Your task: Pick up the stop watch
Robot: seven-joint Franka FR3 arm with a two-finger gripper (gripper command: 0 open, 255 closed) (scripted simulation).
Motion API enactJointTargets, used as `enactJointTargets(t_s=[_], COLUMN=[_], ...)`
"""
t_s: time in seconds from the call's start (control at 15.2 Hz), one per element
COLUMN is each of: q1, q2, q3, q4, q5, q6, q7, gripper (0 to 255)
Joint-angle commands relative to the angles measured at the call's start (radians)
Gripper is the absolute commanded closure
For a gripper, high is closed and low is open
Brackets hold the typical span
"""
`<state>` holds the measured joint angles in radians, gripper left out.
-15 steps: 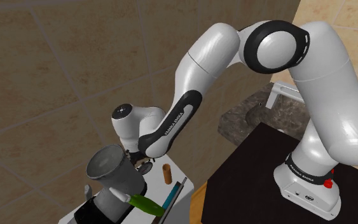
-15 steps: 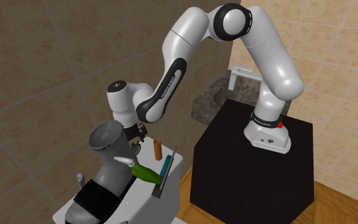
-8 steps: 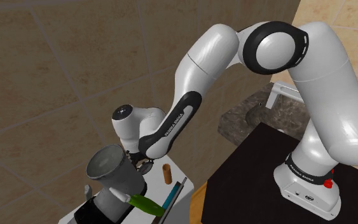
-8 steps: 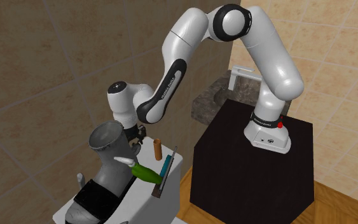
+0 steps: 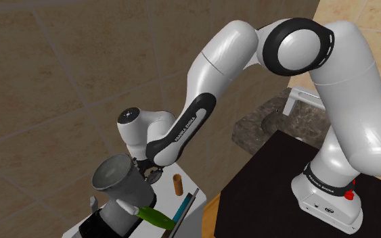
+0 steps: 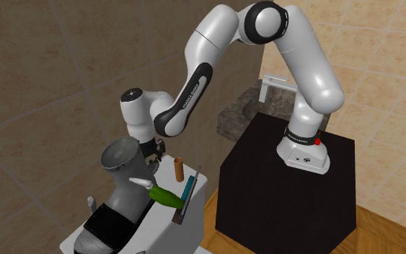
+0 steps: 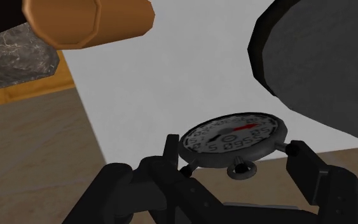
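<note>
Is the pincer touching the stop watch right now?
Touching. In the wrist view the pincer clasps the stop watch: both fingers meet its rim, no gap.

Shoulder view beside stand, second exterior similar but farther back, both sharing arm, wrist view close-in

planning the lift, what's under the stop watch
A plain white flat surface shows around the round dark-rimmed white-dialled stop watch; the patch directly beneath is covered.
</note>
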<state>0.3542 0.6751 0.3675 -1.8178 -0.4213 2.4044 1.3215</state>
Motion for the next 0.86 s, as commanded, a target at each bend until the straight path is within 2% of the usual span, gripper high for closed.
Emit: enactJointTargets(t_s=[0.0,0.79], q1=[-0.006,-0.034], q2=[-0.018,-0.115], q3=[0.008,0.046], q4=[-0.002,-0.008], q5=[0.009,0.059], q6=[-0.016,-0.103], q7=[-0.007,-0.041], gripper=[255,255])
